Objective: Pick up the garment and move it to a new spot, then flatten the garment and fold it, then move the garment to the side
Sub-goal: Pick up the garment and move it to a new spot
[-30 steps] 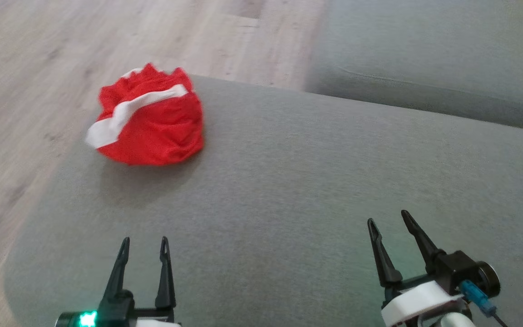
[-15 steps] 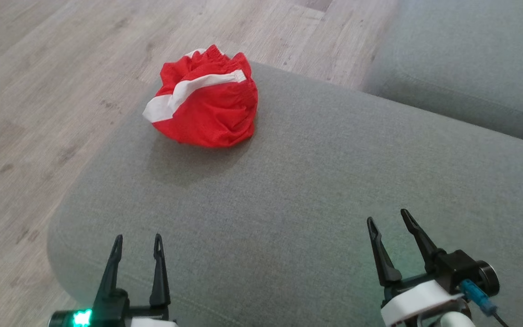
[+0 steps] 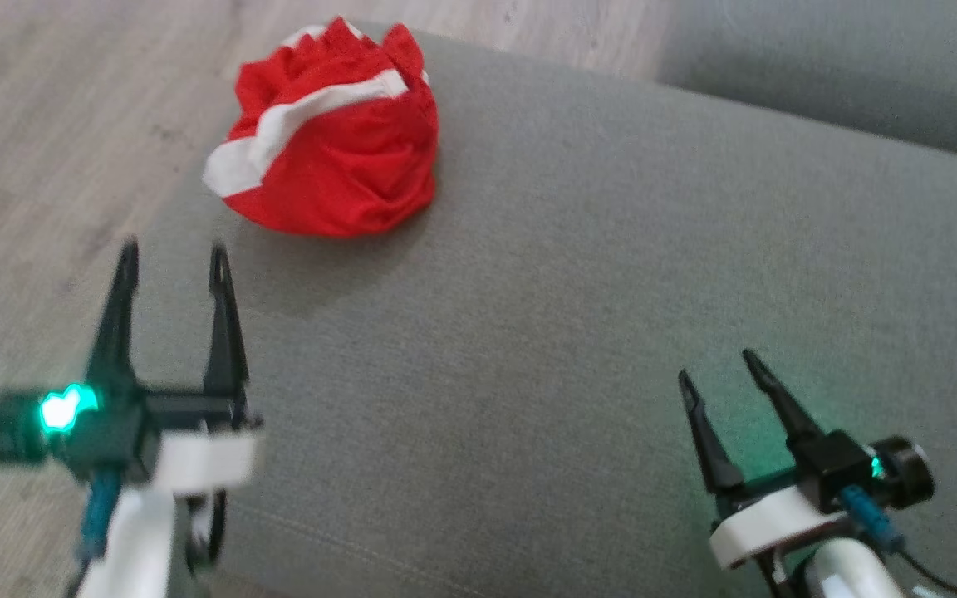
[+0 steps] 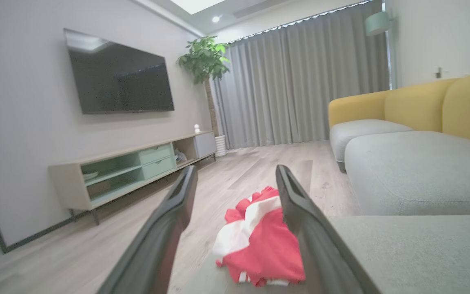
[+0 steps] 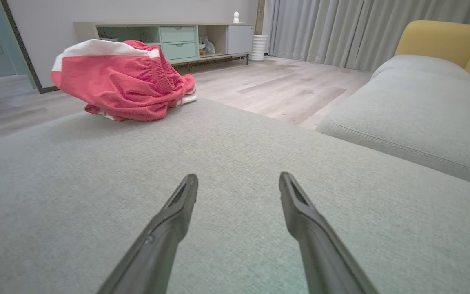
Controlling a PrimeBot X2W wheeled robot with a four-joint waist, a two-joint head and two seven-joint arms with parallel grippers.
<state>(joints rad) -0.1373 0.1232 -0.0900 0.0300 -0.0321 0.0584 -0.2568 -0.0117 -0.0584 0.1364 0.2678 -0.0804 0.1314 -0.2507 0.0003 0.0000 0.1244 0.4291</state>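
**Facing a crumpled garment with both grippers open and empty**

Head view. The garment (image 3: 329, 141), red with a white band, lies bunched in a rounded heap at the far left corner of a grey cushion (image 3: 578, 282), close to the edge where the cushion meets the pale wooden floor (image 3: 38, 124). The left gripper (image 3: 172, 247), somewhat blurred, is over the cushion's left edge with its two dark fingers spread wide and pointing toward the heap. It is near the garment but apart from it, and nothing is between the fingers. A green light (image 3: 63, 409) glows on its body. The right gripper (image 3: 717, 367) is over the lower right of the cushion, well apart from the garment. Its fingers are likewise spread with only bare fabric between them. A second grey cushion (image 3: 852, 75) is at the upper right.

Left wrist view. The garment lies beyond the parted fingers, partly hidden by the right-hand finger (image 4: 300, 212). Behind it are a wall-mounted television (image 4: 120, 77), a low cabinet (image 4: 129, 167), a potted plant (image 4: 204, 57), grey curtains (image 4: 300, 81) and a yellow sofa back (image 4: 422, 106).

Right wrist view. The fingers hover low over the cushion, and the heap is far off at the upper left.
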